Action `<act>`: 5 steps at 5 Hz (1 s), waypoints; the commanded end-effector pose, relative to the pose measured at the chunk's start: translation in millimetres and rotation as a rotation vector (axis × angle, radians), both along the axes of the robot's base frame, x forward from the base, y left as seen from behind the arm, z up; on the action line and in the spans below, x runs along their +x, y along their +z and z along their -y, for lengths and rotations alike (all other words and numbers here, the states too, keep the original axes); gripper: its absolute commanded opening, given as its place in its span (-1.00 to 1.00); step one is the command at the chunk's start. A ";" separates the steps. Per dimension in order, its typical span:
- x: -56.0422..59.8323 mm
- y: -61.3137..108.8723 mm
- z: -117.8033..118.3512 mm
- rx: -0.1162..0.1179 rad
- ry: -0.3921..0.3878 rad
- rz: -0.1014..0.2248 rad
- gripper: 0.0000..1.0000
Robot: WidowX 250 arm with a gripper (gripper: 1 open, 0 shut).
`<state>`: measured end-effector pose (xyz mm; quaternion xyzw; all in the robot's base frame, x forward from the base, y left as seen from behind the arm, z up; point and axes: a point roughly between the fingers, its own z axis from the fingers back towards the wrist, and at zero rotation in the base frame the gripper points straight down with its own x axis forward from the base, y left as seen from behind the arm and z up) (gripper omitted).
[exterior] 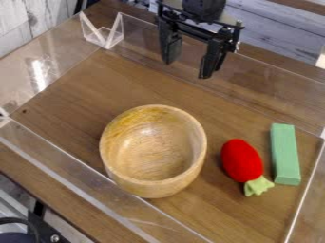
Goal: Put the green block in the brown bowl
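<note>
The green block [286,154] is a long flat light-green bar lying on the wooden table at the right, near the clear wall. The brown bowl [154,148] is a round wooden bowl with a thick rim, standing empty in the middle front. My gripper [191,55] hangs at the back centre, pointing down, its two black fingers spread apart with nothing between them. It is well above and behind both the bowl and the block.
A red strawberry-like toy [241,160] with a pale-green leafy tip lies between the bowl and the block, close to the block. Clear plastic walls [76,176] fence the table. A clear folded stand [102,30] sits at the back left.
</note>
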<state>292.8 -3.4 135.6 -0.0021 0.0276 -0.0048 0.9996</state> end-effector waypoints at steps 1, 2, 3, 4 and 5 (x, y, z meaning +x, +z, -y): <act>-3.4 -2.0 15.8 -0.022 0.043 -0.018 1.00; -1.2 -6.6 37.0 -0.056 0.159 -0.021 1.00; 4.0 -12.5 65.9 -0.096 0.253 -0.014 1.00; 9.9 -20.3 96.0 -0.125 0.235 -0.014 1.00; 16.2 -28.6 115.2 -0.151 0.204 -0.012 1.00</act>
